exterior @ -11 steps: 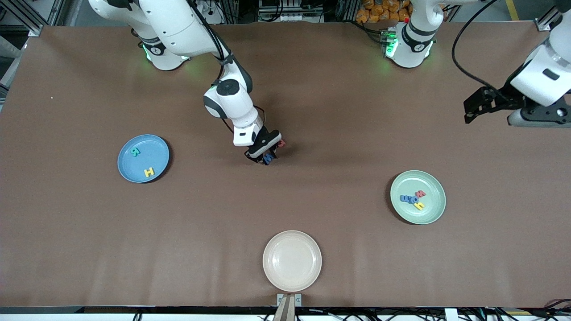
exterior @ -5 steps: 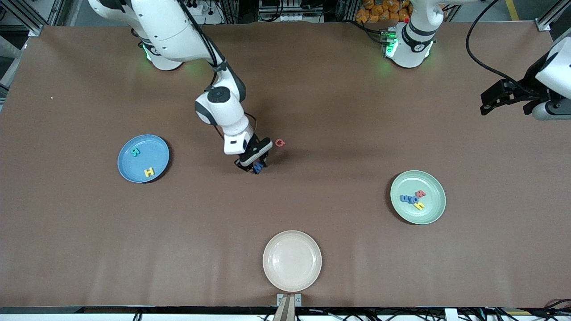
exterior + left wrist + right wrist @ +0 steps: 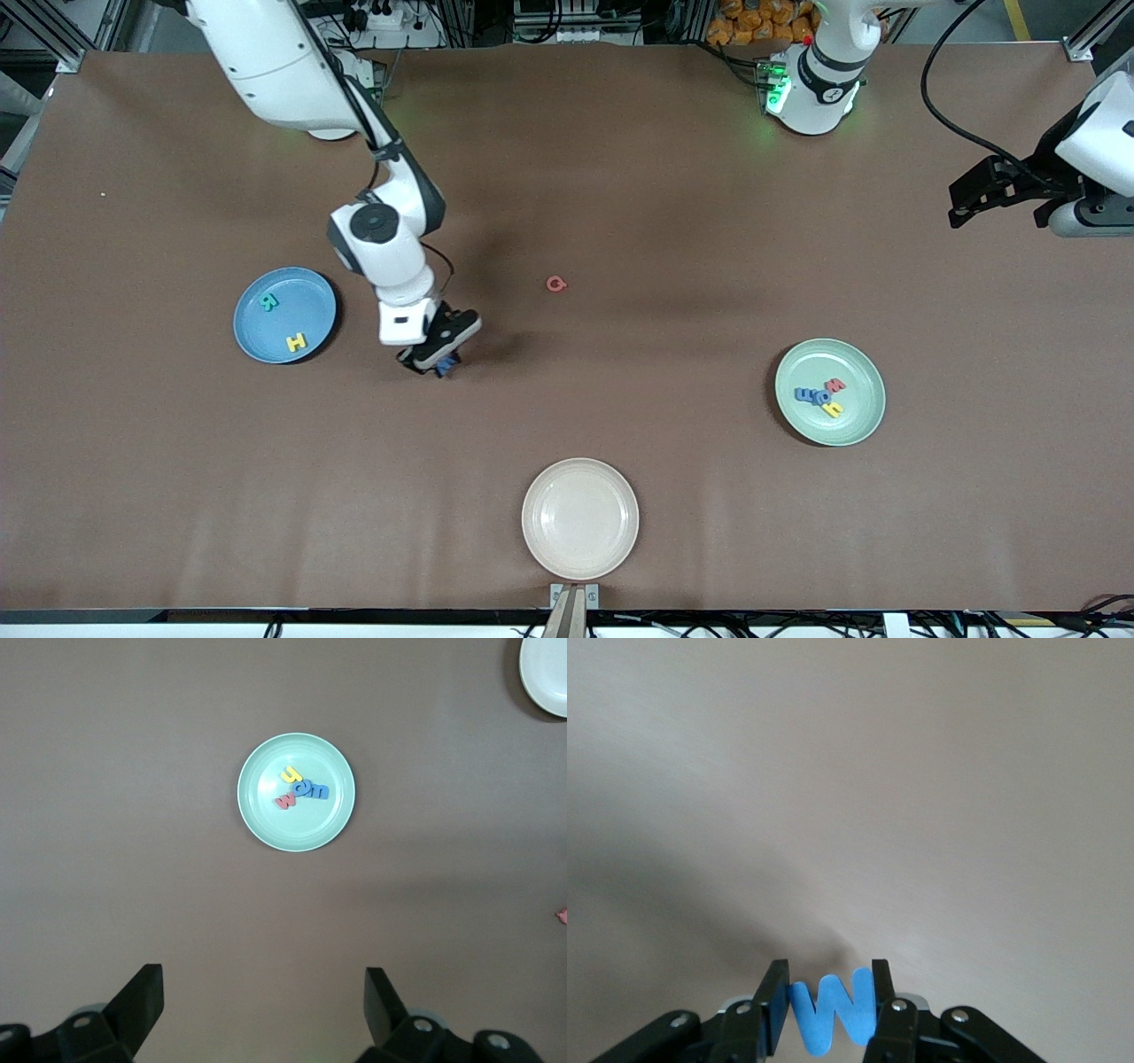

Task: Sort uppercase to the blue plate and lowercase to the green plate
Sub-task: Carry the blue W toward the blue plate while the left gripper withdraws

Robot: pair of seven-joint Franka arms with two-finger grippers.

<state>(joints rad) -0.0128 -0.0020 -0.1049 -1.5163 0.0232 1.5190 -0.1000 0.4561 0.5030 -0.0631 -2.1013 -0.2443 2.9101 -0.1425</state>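
Brown tabletop [image 3: 620, 177] carries three plates; nearest the front camera is a cream plate [image 3: 580, 518] holding no letters. Next, toward the left arm's end, the green plate [image 3: 830, 392] holds four lowercase letters [image 3: 819, 394] in a touching cluster. Over bare tabletop between the cream plate and the blue plate [image 3: 284, 315], the right pincer [image 3: 440, 359] is clamped on the blue M [image 3: 831, 1014], gripped by its outer strokes with most of the foam showing between the fingers. The blue plate holds the yellow H [image 3: 296, 341] and, farther back, the teal R [image 3: 268, 301]. The red lowercase a lies alone on the tabletop, farther still. The left pincer [image 3: 974, 190] waits with jaws wide, raised at its own end.

Risks, as judged:
- Soft foam may flex and slip from the grip in transit
- Release at the rim may drop the M beside the blue plate
- A low release may disturb H or R
- M read inverted may be missorted
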